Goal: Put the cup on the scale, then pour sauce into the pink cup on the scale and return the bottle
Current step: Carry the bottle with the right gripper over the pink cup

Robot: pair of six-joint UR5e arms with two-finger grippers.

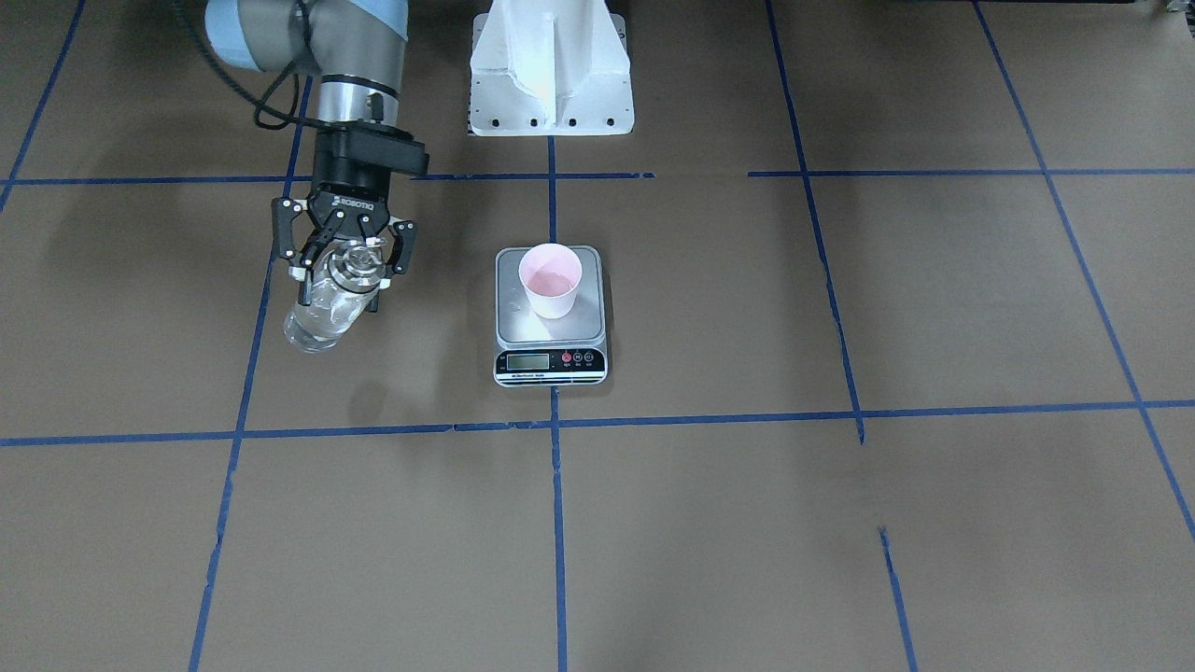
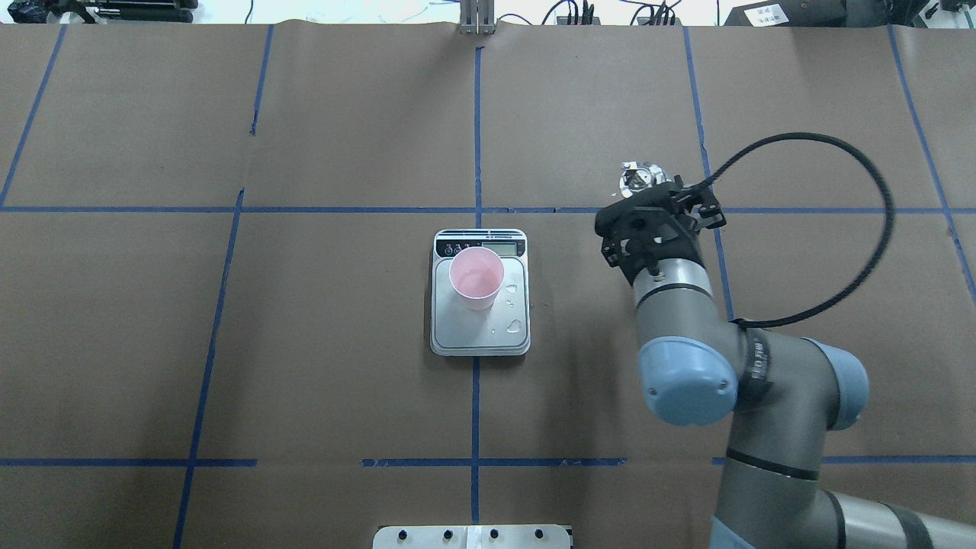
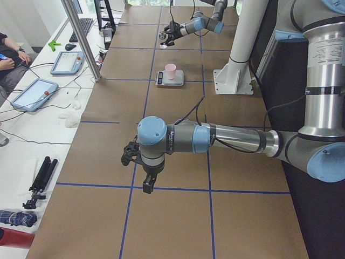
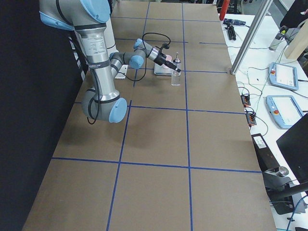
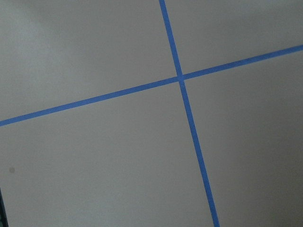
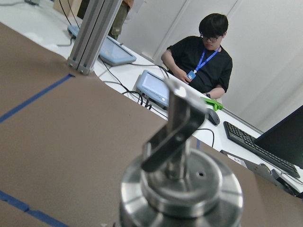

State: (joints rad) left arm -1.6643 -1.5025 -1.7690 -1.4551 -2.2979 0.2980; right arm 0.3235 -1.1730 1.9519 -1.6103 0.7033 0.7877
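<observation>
Brown paper with a grid of blue tape covered the table (image 1: 840,560). At the left of the front-facing view the right gripper (image 1: 344,266) came down from above. Its fingers (image 1: 301,273) were closed on the upper part of the bottle (image 1: 322,313), which was held tilted and well apart from the scale. Its base was clear of the table. The metal spout cap (image 6: 180,189) filled the lower part of the right wrist view.

In the centre of the frame lay the scale (image 1: 523,327), its display toward the camera. The cup (image 1: 551,280) stood upright on the upper half of its platform. Some clear drops (image 2: 516,325) lay on the platform beside the cup, and the inside of the cup looked wet, but the sauce was still to be poured.

The left gripper (image 3: 131,154) appeared only in the left side view, high over the table and far from the scale. The state of its fingers could not be told.

What remained, it seemed, was to pour the sauce into the cup, set the bottle down and let it go.
</observation>
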